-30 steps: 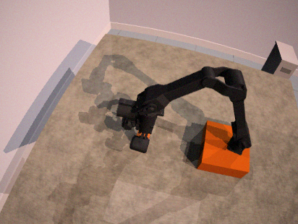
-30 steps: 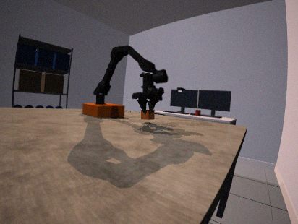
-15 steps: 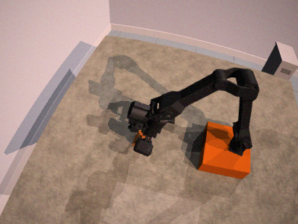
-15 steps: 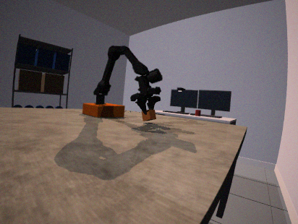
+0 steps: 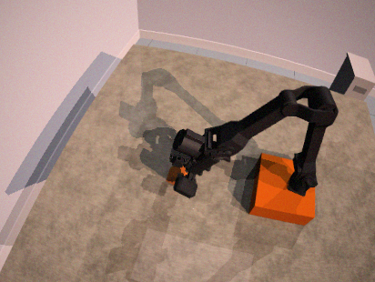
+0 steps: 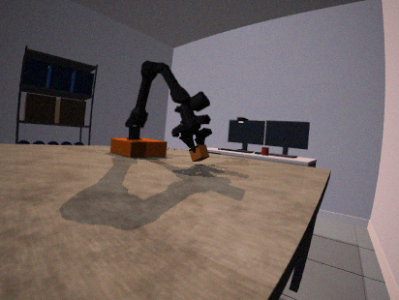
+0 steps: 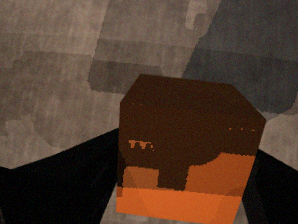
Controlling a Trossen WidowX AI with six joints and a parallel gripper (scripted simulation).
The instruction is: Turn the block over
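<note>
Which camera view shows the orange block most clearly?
The wrist view: the block fills the middle of the picture, clamped between the dark fingers. In the top view the gripper hides all but a small orange patch. In the exterior view the block is small and distant, tilted, lifted above the table.

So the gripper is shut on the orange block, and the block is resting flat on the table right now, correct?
Not quite. The gripper is shut on the orange block, but the block is not resting flat: the exterior view shows it tilted and lifted off the table, with its shadow apart beneath it.
</note>
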